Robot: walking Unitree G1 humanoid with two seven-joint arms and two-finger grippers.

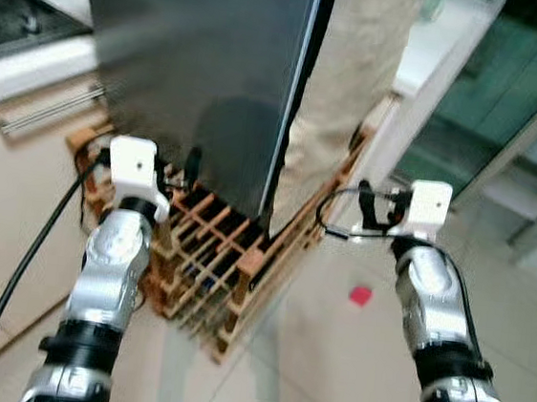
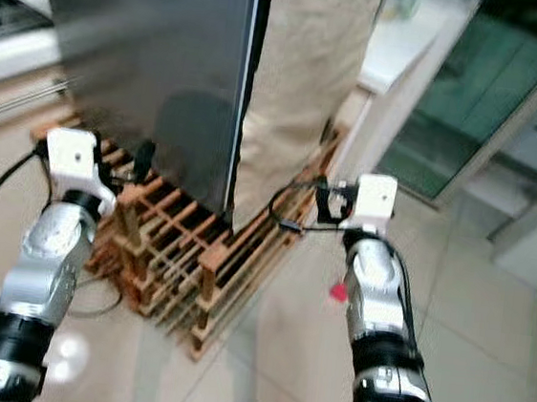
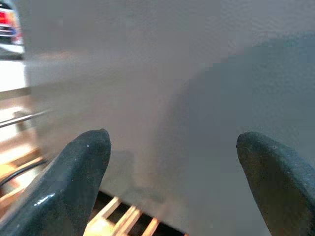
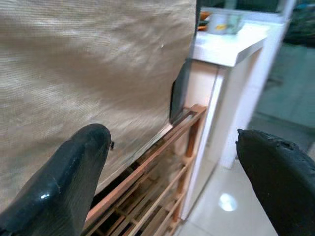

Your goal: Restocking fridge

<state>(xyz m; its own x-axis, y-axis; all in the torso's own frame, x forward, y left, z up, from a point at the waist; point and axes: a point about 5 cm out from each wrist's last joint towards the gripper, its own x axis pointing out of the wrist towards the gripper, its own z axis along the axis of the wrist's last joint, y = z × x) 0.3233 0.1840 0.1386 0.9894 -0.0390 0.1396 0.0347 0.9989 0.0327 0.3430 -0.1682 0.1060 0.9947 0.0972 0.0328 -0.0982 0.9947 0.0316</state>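
A: What did the head camera give that the wrist cameras did not?

B: Both silver arms at once, raised toward a tall grey fridge (image 1: 201, 69) whose door was closed. The fridge stood on a low wooden slatted rack (image 1: 213, 272) on the floor, with a beige cloth-covered side (image 1: 348, 85) to its right. The left gripper (image 3: 172, 147) was close to the lower grey door; the right gripper (image 4: 172, 142) was near the corner where the cloth side met the rack.

A: And the wrist views?

B: The left wrist view showed the 2 black fingers (image 3: 81, 167) with the jaws spread wide, nothing between them, the plain grey door just ahead and a strip of the rack beneath. The right wrist view showed its jaws spread wide too, empty, facing the beige cloth, the wooden rack's rail and a white bench (image 4: 231, 46) carrying some blurred items.

A: The room?

B: Pale tiled floor (image 1: 328, 361) with a small pink object (image 1: 360, 294) lying on it near the right arm. A hob (image 1: 15, 11) sat on a white bench at far left, over cream cabinets with a bar handle (image 1: 47, 111). A black cable (image 1: 27, 262) trailed along the left arm.

A: Room to move?

B: Open floor lay to the right, toward glass doors (image 1: 490, 100); the rack's corner jutted out between the 2 arms
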